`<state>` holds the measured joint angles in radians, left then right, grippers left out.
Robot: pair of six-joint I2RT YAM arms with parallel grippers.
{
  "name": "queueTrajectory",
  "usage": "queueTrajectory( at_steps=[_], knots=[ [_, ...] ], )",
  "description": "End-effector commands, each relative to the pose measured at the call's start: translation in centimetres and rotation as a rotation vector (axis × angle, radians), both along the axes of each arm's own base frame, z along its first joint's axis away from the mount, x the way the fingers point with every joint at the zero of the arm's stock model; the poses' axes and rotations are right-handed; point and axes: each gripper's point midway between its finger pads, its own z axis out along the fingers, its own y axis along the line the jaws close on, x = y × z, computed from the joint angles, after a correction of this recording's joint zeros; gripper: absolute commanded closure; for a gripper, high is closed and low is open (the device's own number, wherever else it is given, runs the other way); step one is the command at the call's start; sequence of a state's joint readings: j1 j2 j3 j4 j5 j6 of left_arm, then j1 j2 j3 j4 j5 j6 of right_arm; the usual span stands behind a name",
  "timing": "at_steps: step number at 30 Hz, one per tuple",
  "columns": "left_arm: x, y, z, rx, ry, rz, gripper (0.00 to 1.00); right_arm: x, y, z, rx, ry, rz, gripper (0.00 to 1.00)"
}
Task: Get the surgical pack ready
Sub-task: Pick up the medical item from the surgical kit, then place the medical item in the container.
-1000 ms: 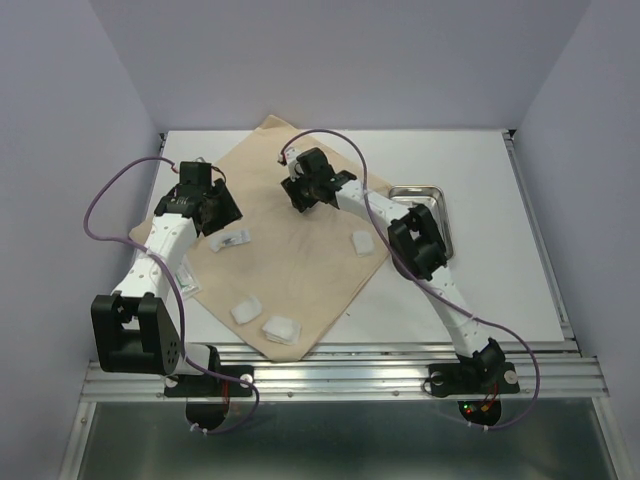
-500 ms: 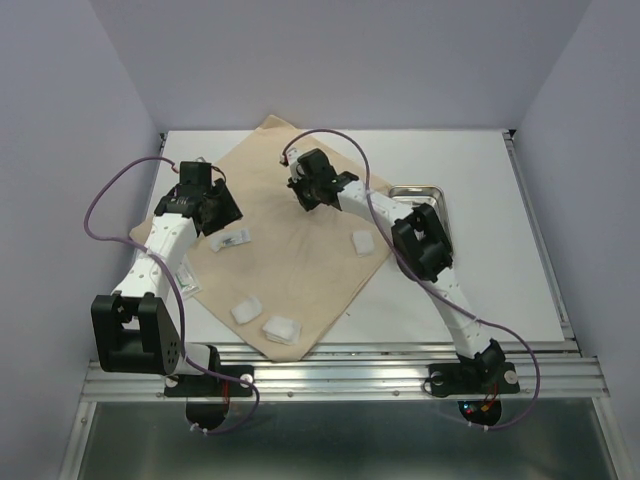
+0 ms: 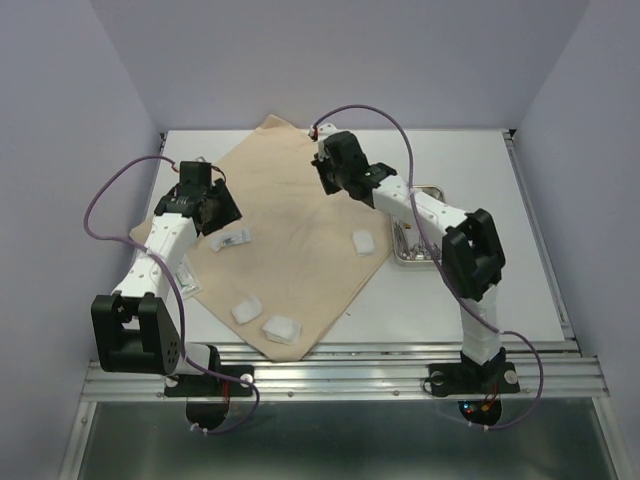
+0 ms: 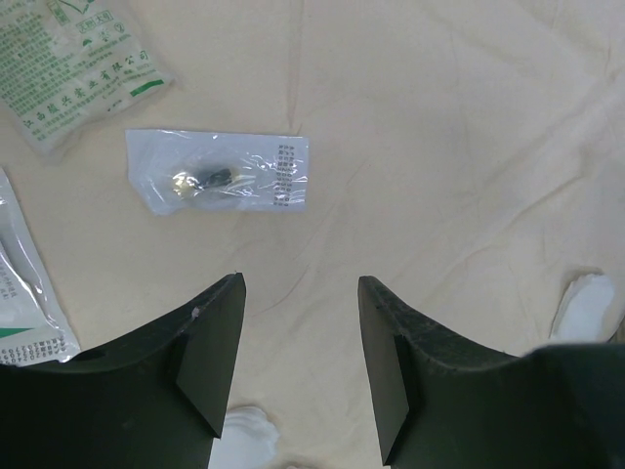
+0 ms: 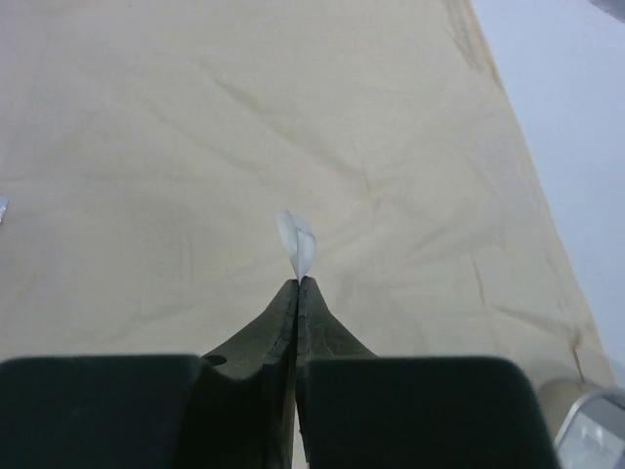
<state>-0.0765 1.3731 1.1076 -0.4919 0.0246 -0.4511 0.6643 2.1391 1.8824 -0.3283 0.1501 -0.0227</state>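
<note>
The beige cloth (image 3: 290, 230) lies spread diagonally on the table. My right gripper (image 3: 332, 180) hovers over its far part, shut, with a thin white sliver (image 5: 297, 242) pinched at the tips (image 5: 298, 283); I cannot tell what the sliver belongs to. The steel tray (image 3: 436, 190) sits right of the cloth with silver instruments (image 3: 410, 240) in it. Three white gauze pads (image 3: 362, 243) (image 3: 246, 310) (image 3: 281, 328) rest on the cloth. My left gripper (image 4: 301, 283) stands open and empty above the cloth (image 4: 439, 147), near a clear packet (image 4: 217, 171).
Green-printed packets (image 4: 68, 59) (image 4: 24, 303) lie at the cloth's left side, one of them (image 3: 187, 275) beside my left arm. White enclosure walls stand on three sides. A tray corner (image 5: 596, 430) shows at the lower right of the right wrist view.
My right gripper has shut on the white sliver and moved right and back, with its arm swinging right and uncovering the tray. The left arm has not moved.
</note>
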Motion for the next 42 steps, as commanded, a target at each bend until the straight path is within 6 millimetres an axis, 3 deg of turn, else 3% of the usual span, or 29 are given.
queueTrajectory(
  at_steps=[1,3,4,5,6,7,8,9,10,12,16,17,21,22,26,29,33,38,42],
  knots=[
    [0.6,0.6,2.7,0.020,-0.070,0.000,0.39,0.2,-6.9,4.7,0.085,-0.073,-0.184,0.98],
    [0.6,0.5,2.8,0.019,-0.073,-0.005,0.39,-0.4,-9.9,4.4,0.097,-0.057,-0.235,0.98],
    [0.5,0.5,2.8,0.020,-0.073,-0.006,0.39,-1.6,-11.6,2.2,0.074,-0.011,-0.258,0.98],
    [0.5,0.5,2.7,0.019,-0.070,-0.007,0.39,-1.9,-13.9,4.0,0.112,-0.034,-0.306,0.98],
    [0.4,0.5,2.7,0.020,-0.071,-0.008,0.39,-2.4,-15.3,3.9,0.116,-0.027,-0.330,0.98],
    [0.5,0.5,2.8,0.019,-0.074,-0.009,0.39,-3.2,-17.7,1.8,0.104,0.015,-0.380,0.98],
    [0.5,0.5,2.8,0.017,-0.074,-0.010,0.39,-4.1,-18.1,1.6,0.105,0.022,-0.384,0.98],
    [0.4,0.4,2.6,0.014,-0.071,-0.011,0.39,-4.4,-20.2,2.3,0.117,0.010,-0.425,0.98],
    [0.5,0.4,2.6,0.012,-0.072,-0.013,0.39,-5.1,-21.5,0.7,0.105,0.039,-0.452,0.98],
    [0.6,0.3,2.4,0.009,-0.069,-0.014,0.39,-5.2,-23.9,0.1,0.111,0.051,-0.494,0.98],
    [0.6,0.3,2.3,0.008,-0.061,-0.015,0.39,-4.5,-25.4,-2.4,0.094,0.076,-0.511,0.98],
    [0.5,0.2,2.3,0.007,-0.063,-0.016,0.39,-3.8,-25.7,-2.2,0.092,0.071,-0.517,0.97],
    [0.4,0.3,2.5,0.005,-0.064,-0.009,0.39,-2.2,-25.9,-4.5,0.060,0.103,-0.523,0.96],
    [0.4,0.2,2.5,0.003,-0.064,-0.011,0.39,-1.8,-26.4,-5.5,0.048,0.118,-0.535,0.95],
    [0.2,0.3,2.2,0.006,-0.052,-0.009,0.39,-0.9,-26.6,-6.3,0.042,0.117,-0.560,0.78],
    [0.0,0.5,1.8,0.017,-0.037,-0.003,0.39,-0.5,-26.6,-5.7,0.049,0.103,-0.570,0.55],
    [0.1,1.4,1.2,0.055,-0.018,0.029,0.39,-0.3,-26.7,-4.2,0.062,0.072,-0.575,0.43],
    [-0.2,3.5,-1.1,0.124,0.049,0.117,0.38,-0.9,-26.9,-1.2,0.094,0.016,-0.575,0.40],
    [-0.2,4.7,-4.3,0.141,0.127,0.207,0.41,-1.9,-26.5,0.7,0.126,-0.009,-0.543,0.40]
  ],
)
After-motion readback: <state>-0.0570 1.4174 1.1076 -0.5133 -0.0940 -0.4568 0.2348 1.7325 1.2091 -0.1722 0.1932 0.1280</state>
